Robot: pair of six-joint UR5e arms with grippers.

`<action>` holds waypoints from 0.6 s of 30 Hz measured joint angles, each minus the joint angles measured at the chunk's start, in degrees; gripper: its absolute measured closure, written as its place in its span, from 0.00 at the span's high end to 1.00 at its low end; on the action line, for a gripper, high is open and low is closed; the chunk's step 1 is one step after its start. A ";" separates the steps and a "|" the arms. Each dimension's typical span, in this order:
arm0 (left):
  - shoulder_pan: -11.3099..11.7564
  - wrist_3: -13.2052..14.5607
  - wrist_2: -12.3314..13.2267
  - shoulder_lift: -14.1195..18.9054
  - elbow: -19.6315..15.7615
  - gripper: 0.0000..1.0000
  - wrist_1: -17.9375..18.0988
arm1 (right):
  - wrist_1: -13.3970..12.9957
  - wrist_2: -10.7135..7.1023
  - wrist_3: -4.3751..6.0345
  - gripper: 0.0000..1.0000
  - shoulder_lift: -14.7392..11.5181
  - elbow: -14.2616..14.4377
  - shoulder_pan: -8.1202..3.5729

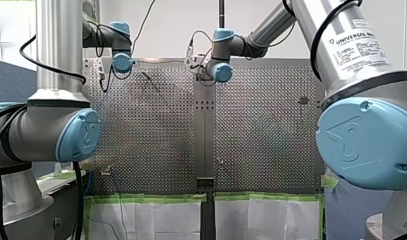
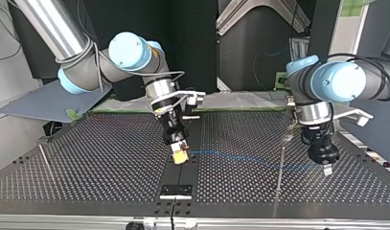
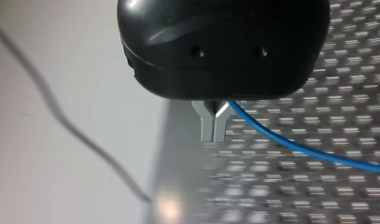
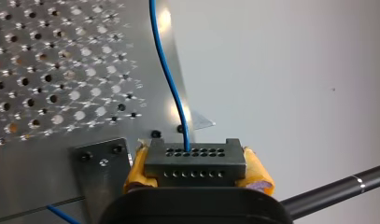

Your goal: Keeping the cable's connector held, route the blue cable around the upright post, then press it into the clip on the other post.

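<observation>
The blue cable leaves one hole of the dark connector, which my right gripper clamps between its yellow pads. From there the cable runs ahead of that gripper, low over the perforated bench, and sags across to my left gripper. The left gripper's metal fingers are pinched together on the cable, which comes out beside them and trails away over the bench. Between the two grippers, nearer my left one, a thin upright post stands. The cable crosses its line, on which side I cannot tell. A second thin post stands well apart, beyond my right gripper.
</observation>
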 joint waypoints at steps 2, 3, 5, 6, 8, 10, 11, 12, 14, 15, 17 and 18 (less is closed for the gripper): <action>0.06 -0.03 0.39 -1.16 0.00 0.00 -1.29 | -0.05 -0.02 -0.06 0.00 0.39 -0.01 -0.06; 0.07 -0.06 0.49 -1.53 0.00 0.00 -1.85 | -0.08 -0.02 -0.10 0.00 0.53 -0.01 -0.08; 0.11 -0.13 0.65 -2.16 0.02 0.00 -3.05 | -0.10 -0.02 -0.21 0.00 0.90 -0.01 -0.12; 0.12 -0.15 0.68 -2.37 0.04 0.00 -3.56 | -0.12 -0.03 -0.27 0.00 1.09 -0.01 -0.12; 0.13 -0.19 0.76 -2.92 0.03 0.00 -4.77 | -0.20 -0.01 -0.40 0.00 1.56 -0.01 -0.15; 0.09 -0.17 0.88 -3.49 0.03 0.00 -5.80 | -0.27 -0.01 -0.52 0.00 1.98 -0.01 -0.15; 0.03 -0.12 1.06 -3.99 0.04 0.00 -6.46 | -0.31 -0.02 -0.57 0.00 2.24 -0.01 -0.15; -0.03 -0.06 1.25 -4.40 0.05 0.00 -6.93 | -0.34 -0.02 -0.61 0.00 2.40 -0.01 -0.15; -0.20 0.00 1.66 -5.43 0.06 0.00 -7.53 | -0.37 -0.02 -0.72 0.00 2.73 0.00 -0.18; -0.25 -0.01 1.79 -5.88 0.10 0.00 -7.45 | -0.40 -0.01 -0.78 0.00 2.85 0.00 -0.18; -0.34 -0.05 2.20 -6.84 0.37 0.00 -7.04 | -0.49 0.02 -0.89 0.00 3.11 0.00 -0.18; -0.37 -0.07 2.47 -7.22 0.56 0.00 -6.88 | -0.59 0.01 -0.93 0.00 3.32 0.01 -0.18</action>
